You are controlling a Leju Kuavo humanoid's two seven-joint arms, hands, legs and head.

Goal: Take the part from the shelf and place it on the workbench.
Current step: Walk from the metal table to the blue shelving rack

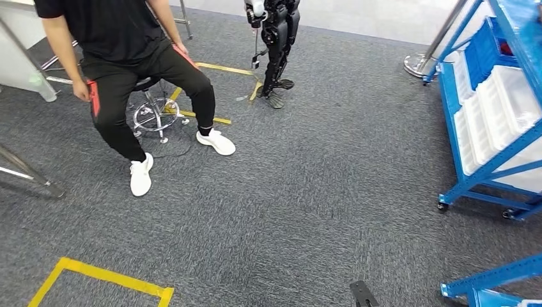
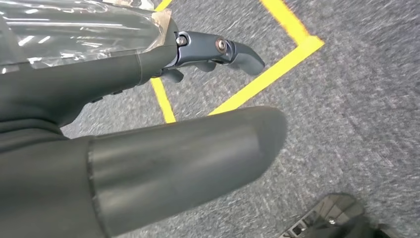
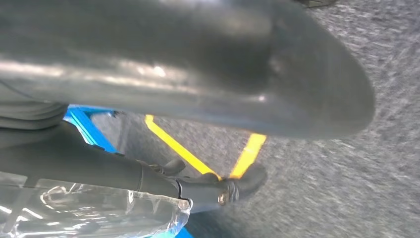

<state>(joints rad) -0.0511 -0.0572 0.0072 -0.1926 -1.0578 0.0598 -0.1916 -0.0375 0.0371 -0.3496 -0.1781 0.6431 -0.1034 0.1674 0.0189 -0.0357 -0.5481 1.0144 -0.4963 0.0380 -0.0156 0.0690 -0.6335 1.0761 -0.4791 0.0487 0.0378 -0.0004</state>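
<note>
The blue shelf [image 1: 450, 121] stands at the right edge of the head view, holding white bins [image 1: 505, 109] and a blue bin [image 1: 480, 48] with something red in it; I cannot make out a part. My left hand [image 2: 148, 89] hangs over grey carpet, thumb [image 2: 188, 158] and dark fingers [image 2: 218, 49] apart, holding nothing. My right hand [image 3: 99, 163] also hangs over the carpet near a blue frame [image 3: 84, 126]. Its thumb [image 3: 223, 64] and fingers [image 3: 233, 186] are spread and it holds nothing.
A person [image 1: 128, 57] sits on a stool [image 1: 153, 109] at the upper left beside a white table [image 1: 19, 57]. Another robot [image 1: 278, 45] stands at the top centre. A stanchion base [image 1: 418, 62], a second blue rack [image 1: 492, 278] and yellow floor tape [image 1: 102, 275] lie around the open carpet.
</note>
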